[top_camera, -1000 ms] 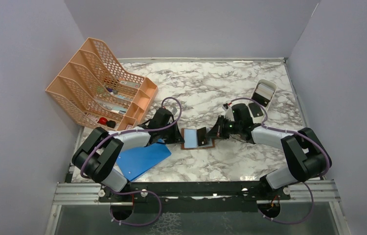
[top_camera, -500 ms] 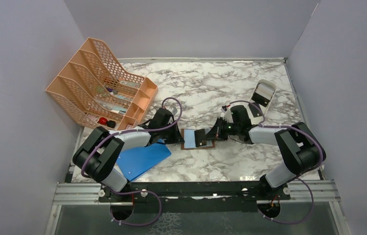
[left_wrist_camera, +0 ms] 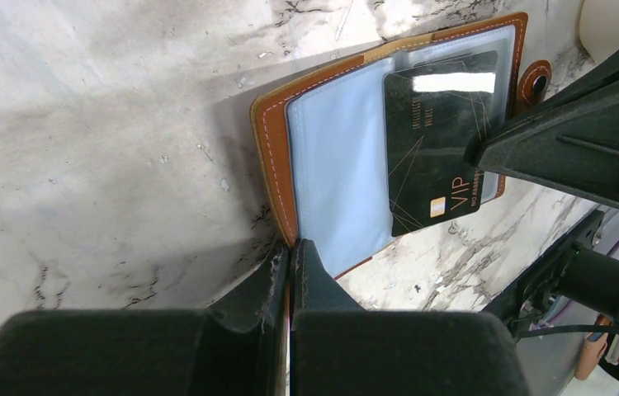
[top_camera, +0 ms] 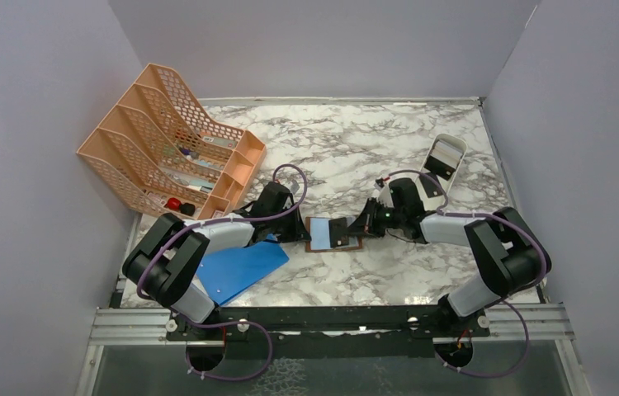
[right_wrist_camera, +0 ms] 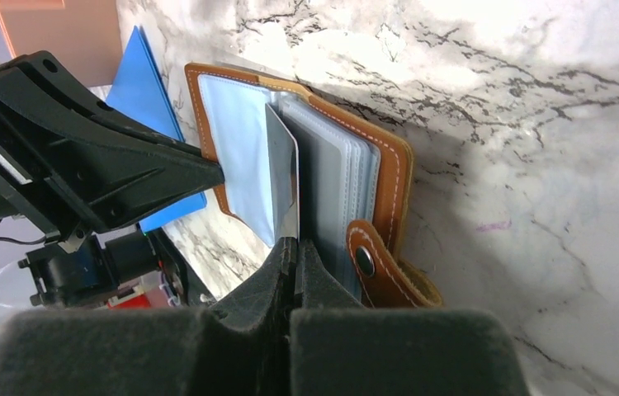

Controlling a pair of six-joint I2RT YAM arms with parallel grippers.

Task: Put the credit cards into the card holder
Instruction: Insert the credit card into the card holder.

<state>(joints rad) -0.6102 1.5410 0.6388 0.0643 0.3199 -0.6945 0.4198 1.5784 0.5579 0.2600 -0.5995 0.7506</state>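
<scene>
Open card holder on the tabletop, lying between the two claws. The left claw, pressed together, pinches the holder's near edge and pins it flat. The right claw, likewise pressed together, pinches the dark card, which lies just ahead of its tips over the clear sleeves; insertion appears unfinished. The light blue panel, just ahead of the left claw, is the holder's inner lining. Legible: "VIP" on the dark card; smaller print unreadable.

The wallet is smooth tan leather with pale stitching, its sleeves clear glossy plastic; the dark card is glossy; the surface looks like smooth marble; the left end effector is matt black plastic
</scene>
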